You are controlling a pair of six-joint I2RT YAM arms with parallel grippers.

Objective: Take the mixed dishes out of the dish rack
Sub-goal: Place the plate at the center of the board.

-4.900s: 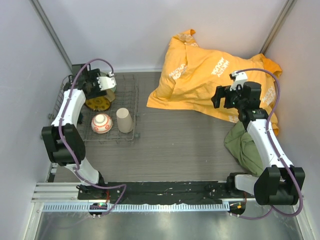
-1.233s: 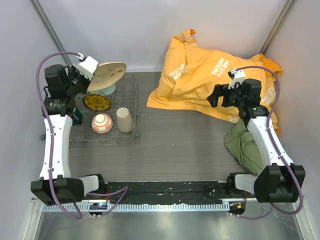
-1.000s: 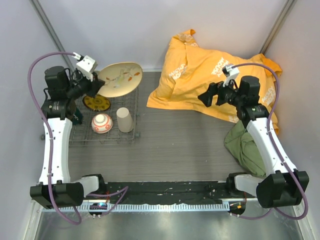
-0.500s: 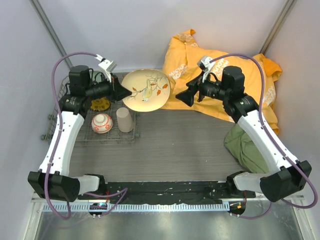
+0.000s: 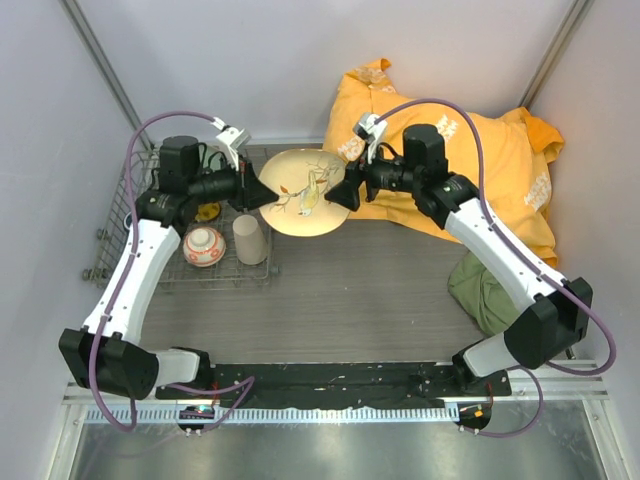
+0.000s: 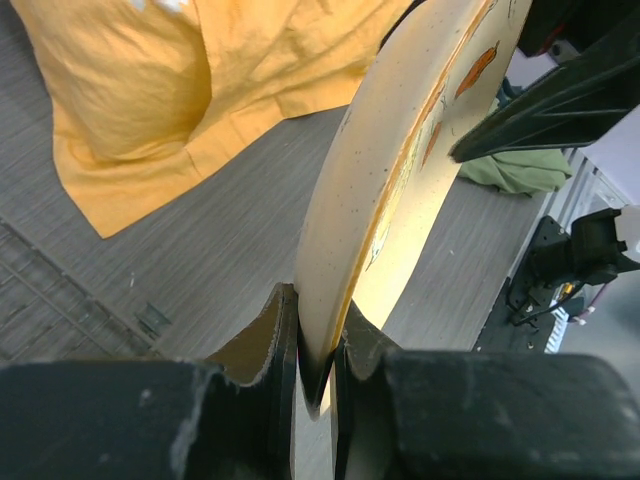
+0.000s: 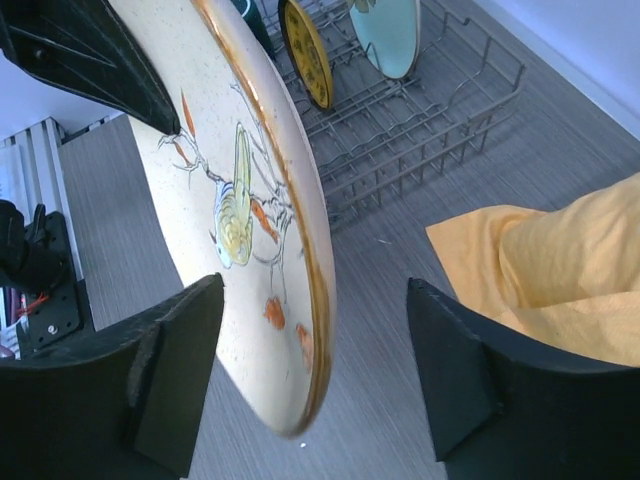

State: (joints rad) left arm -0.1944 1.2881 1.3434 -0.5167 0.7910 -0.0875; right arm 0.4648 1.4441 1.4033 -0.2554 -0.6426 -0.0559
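cream round bird-painted ceramic plate (image 5: 305,192), clamped at its rim by the left gripper (image 6: 315,350) and straddled by the spread-jawed right gripper (image 5: 340,190), is held aloft beyond the right edge of the grey wire dish rack (image 5: 262,272); small white-and-red bowl (image 5: 203,247), beige handleless cup (image 5: 248,240) and small yellow-and-dark plate (image 7: 305,50) are left racked.

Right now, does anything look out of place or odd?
A crumpled orange cloth and a green cloth lie heaped on the right of the table, odd for dish unloading. The bird-painted plate looks undamaged.
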